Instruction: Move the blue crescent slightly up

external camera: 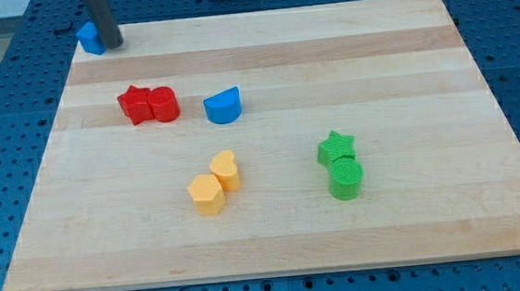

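Note:
The blue crescent (pixel 223 106) lies on the wooden board (pixel 375 71), left of centre, just right of two red blocks. My tip (pixel 111 44) rests at the board's top left corner, far up and to the left of the crescent. It touches or nearly touches the right side of a second small blue block (pixel 90 38) there, whose shape I cannot make out.
A red star (pixel 133 103) and a red rounded block (pixel 164 105) sit together left of the crescent. Two yellow blocks (pixel 225 170) (pixel 207 194) lie below it. A green star (pixel 336 147) and a green cylinder (pixel 345 179) sit at the lower right.

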You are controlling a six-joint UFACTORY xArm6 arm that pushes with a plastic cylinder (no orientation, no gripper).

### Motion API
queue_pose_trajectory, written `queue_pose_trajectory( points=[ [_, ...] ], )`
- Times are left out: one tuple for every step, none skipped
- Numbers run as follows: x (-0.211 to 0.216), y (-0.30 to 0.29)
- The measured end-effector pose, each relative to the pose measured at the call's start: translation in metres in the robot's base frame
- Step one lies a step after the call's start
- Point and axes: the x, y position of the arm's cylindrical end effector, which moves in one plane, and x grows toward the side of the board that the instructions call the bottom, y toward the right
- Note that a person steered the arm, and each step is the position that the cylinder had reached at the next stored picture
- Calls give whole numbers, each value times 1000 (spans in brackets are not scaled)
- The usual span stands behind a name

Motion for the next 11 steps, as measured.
queue_pose_trajectory(
  points=[
    [0,11],
    [0,14],
    [0,31],
    [0,78],
    [9,140],
    [62,182],
    [107,207],
    [132,228],
    [195,229],
    [208,205],
    [196,196]
  ],
)
